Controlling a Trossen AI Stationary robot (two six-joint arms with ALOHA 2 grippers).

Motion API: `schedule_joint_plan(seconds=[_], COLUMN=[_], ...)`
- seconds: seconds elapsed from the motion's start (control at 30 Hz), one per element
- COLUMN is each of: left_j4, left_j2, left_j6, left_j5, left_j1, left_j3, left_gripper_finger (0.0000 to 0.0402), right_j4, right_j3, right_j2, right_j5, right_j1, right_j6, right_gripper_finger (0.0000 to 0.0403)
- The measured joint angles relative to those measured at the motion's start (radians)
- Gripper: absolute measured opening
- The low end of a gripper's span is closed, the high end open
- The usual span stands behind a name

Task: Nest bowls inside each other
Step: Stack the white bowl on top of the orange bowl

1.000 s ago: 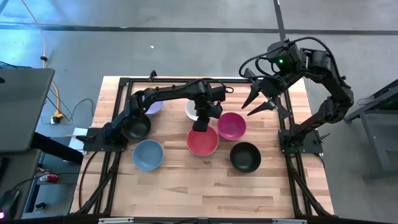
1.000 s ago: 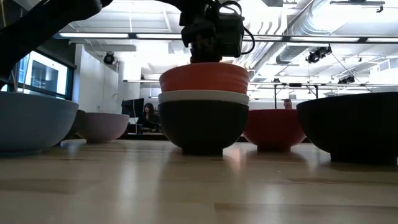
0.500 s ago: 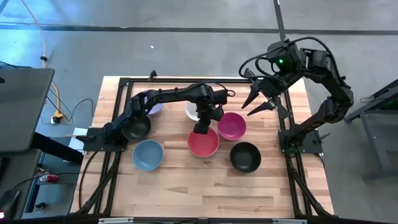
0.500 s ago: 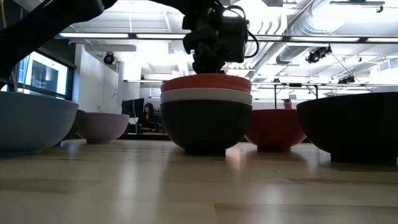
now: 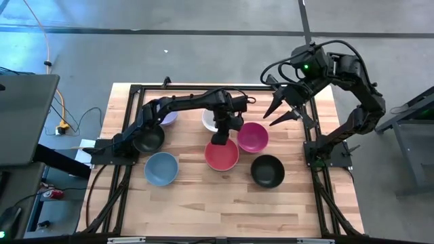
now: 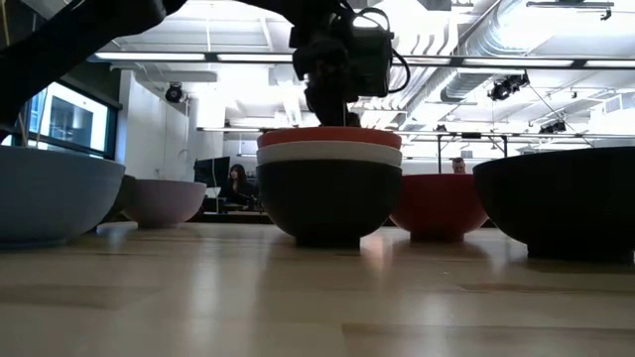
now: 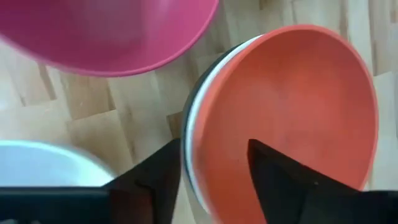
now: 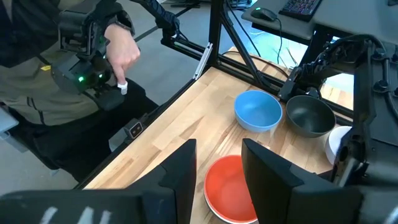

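Left gripper, jaws parted astride the rim of the round red plastic bowl, nested mid-tabletop in white-and-black bowls; right gripper open, waits apart.

A pale wooden surface in a black frame carries the bowls. Resting on it: a blue bowl, a black bowl, a magenta bowl, another black bowl, a lavender bowl, a white bowl, and a red-topped stack in the middle.
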Motion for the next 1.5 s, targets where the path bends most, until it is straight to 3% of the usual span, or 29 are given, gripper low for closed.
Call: schedule_joint_plan(seconds=[0.13, 0.33, 0.43, 0.5, 0.67, 0.8, 1.13, 1.5], left_j4=[0.003, -0.001, -0.009, -0.012, -0.017, -0.016, -0.069, -0.018], left_j2=[-0.037, -0.122, -0.174, -0.194, -0.198, -0.162, -0.014, 0.031], left_j6=[0.000, 0.005, 0.008, 0.000, -0.018, -0.011, 0.002, 0.013], left_j5=[-0.011, -0.022, -0.090, -0.141, -0.163, -0.169, -0.137, -0.151], left_j1=[0.032, 0.103, 0.151, 0.187, 0.269, 0.306, 0.373, 0.395], left_j3=[0.000, 0.001, 0.001, 0.002, 0.002, 0.001, 0.000, 0.000], left_gripper_finger=[0.0206, 0.0211, 0.0211, 0.0210, 0.0197, 0.0186, 0.0182, 0.0181], right_j4=[0.000, 0.000, 0.000, -0.001, -0.003, -0.003, -0.022, -0.023], right_j3=[0.000, 0.000, 0.000, 0.000, -0.001, -0.001, -0.001, -0.001], right_j2=[0.000, 0.000, 0.004, 0.013, 0.062, 0.116, 0.196, 0.192], right_j5=[0.000, 0.000, 0.009, 0.051, 0.285, 0.412, 0.582, 0.595], right_j1=[0.000, 0.000, 0.000, 0.000, 0.000, 0.000, 0.000, 0.001], right_j6=[0.000, 0.001, 0.028, 0.071, 0.219, 0.311, 0.427, 0.369], right_gripper_finger=[0.0118, 0.0118, 0.0118, 0.0118, 0.0118, 0.0118, 0.0118, 0.0118])
